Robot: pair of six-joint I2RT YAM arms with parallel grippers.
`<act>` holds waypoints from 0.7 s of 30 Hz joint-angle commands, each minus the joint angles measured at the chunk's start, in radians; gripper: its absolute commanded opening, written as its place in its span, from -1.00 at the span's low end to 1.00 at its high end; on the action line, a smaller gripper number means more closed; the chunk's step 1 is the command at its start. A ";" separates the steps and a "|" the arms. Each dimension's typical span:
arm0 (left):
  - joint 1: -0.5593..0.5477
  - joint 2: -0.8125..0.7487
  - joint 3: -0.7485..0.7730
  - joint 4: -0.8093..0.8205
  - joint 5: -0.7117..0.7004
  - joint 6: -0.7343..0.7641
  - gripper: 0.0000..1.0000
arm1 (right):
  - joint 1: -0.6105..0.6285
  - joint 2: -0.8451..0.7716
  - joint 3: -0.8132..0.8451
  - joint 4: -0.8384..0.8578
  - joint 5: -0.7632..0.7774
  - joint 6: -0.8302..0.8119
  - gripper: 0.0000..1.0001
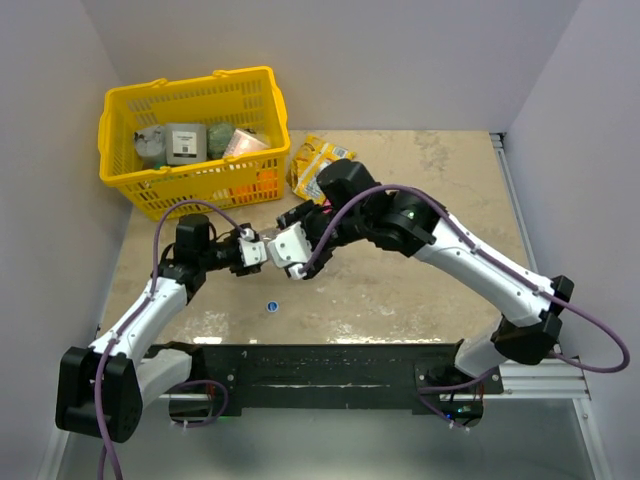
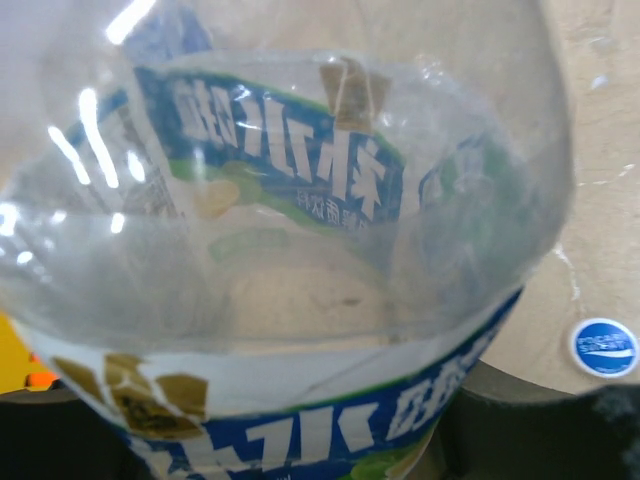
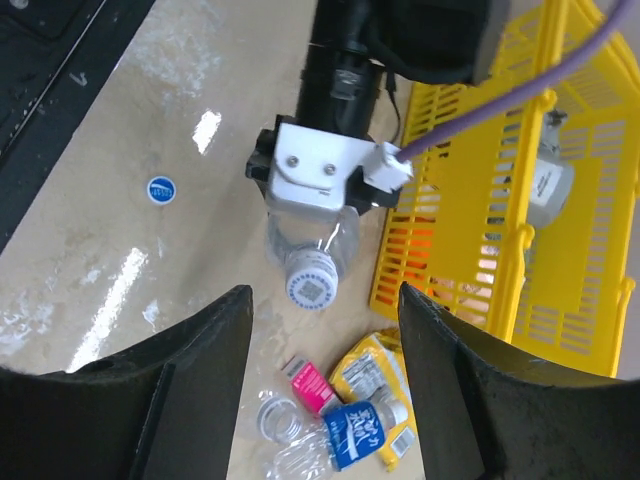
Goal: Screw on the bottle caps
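your left gripper (image 3: 308, 228) is clamped on one bottle (image 2: 300, 250) held above the table, its whitish cap (image 3: 312, 286) sits on the neck, and your right gripper (image 1: 280, 250) faces it with jaws apart around nothing. whether that cap is tight you cannot tell, a blue cap (image 3: 160, 189) lies loose on the table, and two more bottles (image 3: 355, 435) lie near the snack packets (image 3: 375, 370). the held bottle's blue-green label shows white chinese characters, the whitish cap a square code, the blue cap a blurred logo.
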State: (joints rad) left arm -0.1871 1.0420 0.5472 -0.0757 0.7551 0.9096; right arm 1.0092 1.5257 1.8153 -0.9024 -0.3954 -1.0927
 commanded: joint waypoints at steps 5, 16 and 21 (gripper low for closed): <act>0.008 0.007 0.066 -0.099 0.142 0.017 -1.00 | 0.025 0.051 -0.054 -0.006 0.018 -0.237 0.24; 0.008 0.006 0.073 -0.113 0.170 0.029 -1.00 | 0.026 0.079 -0.057 0.016 0.067 -0.237 -0.04; 0.008 0.006 0.076 -0.111 0.187 0.034 -1.00 | 0.025 0.088 -0.065 0.013 0.082 -0.246 -0.13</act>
State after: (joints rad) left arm -0.1856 1.0508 0.5804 -0.1951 0.8886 0.9215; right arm 1.0279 1.6112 1.7546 -0.9119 -0.3382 -1.3186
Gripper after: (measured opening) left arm 0.627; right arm 0.449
